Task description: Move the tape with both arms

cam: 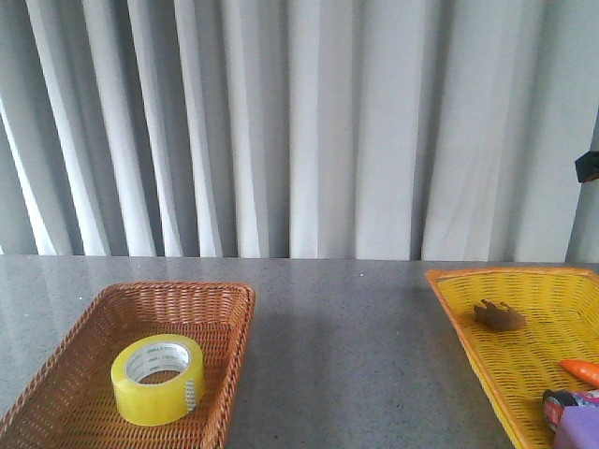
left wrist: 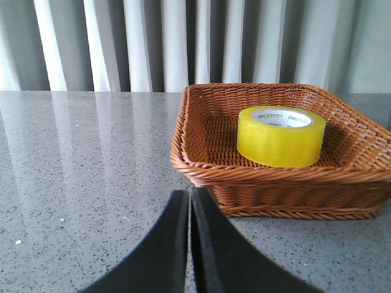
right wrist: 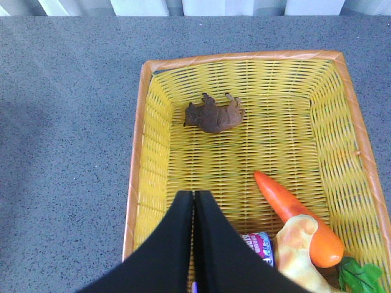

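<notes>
The yellow tape roll (cam: 158,378) with a white core lies flat in the brown wicker basket (cam: 56,402) at the front left. It also shows in the left wrist view (left wrist: 281,135), inside that basket (left wrist: 201,171). My left gripper (left wrist: 189,195) is shut and empty, over the grey table just outside the basket's near wall. My right gripper (right wrist: 193,196) is shut and empty, above the yellow basket (right wrist: 137,183). Only a dark piece of my right arm shows in the front view, at the right edge.
The yellow basket (cam: 468,337) at the front right holds a brown toy animal (right wrist: 214,115), a toy carrot (right wrist: 296,217), a purple-labelled can (right wrist: 259,246) and a pale toy. Grey curtains hang behind the grey stone table (cam: 346,346).
</notes>
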You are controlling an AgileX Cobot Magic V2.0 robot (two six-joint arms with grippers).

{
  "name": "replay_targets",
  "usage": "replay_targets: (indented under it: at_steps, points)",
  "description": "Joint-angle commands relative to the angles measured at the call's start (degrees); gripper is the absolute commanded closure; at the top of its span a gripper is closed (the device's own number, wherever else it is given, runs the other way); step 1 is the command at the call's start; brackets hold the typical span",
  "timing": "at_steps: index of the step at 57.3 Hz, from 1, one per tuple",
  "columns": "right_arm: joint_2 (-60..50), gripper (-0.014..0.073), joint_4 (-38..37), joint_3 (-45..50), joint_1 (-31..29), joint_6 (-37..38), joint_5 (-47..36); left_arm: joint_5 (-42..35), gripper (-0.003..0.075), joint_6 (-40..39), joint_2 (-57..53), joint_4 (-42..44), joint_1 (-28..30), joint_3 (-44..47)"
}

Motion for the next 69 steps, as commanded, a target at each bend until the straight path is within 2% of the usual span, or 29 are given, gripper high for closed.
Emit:
replay_targets:
  at_steps: [1,19,25,28,34,41,55,69]
  points:
    - [-2.3,0.0602,0.3,-1.2,-0.3,-0.2,-2.9,-4.0,0.0725,-0.5,-0.9,0.0,0.0,-0.5]
    - [-1.9,0.0602,0.2,-1.0,-0.3,-0.2,-2.9,-4.0,0.0725,-0.5,-0.9,0.0,0.0,-0.5]
    - [-4.5,0.0602,-0.3,4.1,-0.3,-0.2,-5.9,-4.0,0.0725,-0.5,-0.9,0.0,0.0,-0.5]
    - [-7.4,0.0602,-2.3,9.9,-0.3,-0.2,-9.3,-4.0,0.0725,-0.5,-0.9,0.0,0.0,-0.5]
    - [-15.8,0.0602,-7.7,23.8,-0.3,0.3,-24.1,-4.0,0.0725,-0.5,-0.9,0.0,0.0,-0.5]
    - [-26.6,0.0602,-8.6,40.4,0.0,4.4,-36.5,-4.0,0.0725,-0.5,-0.9,0.0,0.0,-0.5]
    - [-51.0,0.0602,-8.9,67.5,0.0,6.6,-45.5,-4.0,0.0725,-0.5,-0.9,0.0,0.0,-0.5]
    - [-75.6,0.0602,-9.3,88.9,0.0,6.6,-46.6,-4.0,0.0725,-0.5,-0.9,0.0,0.0,-0.5]
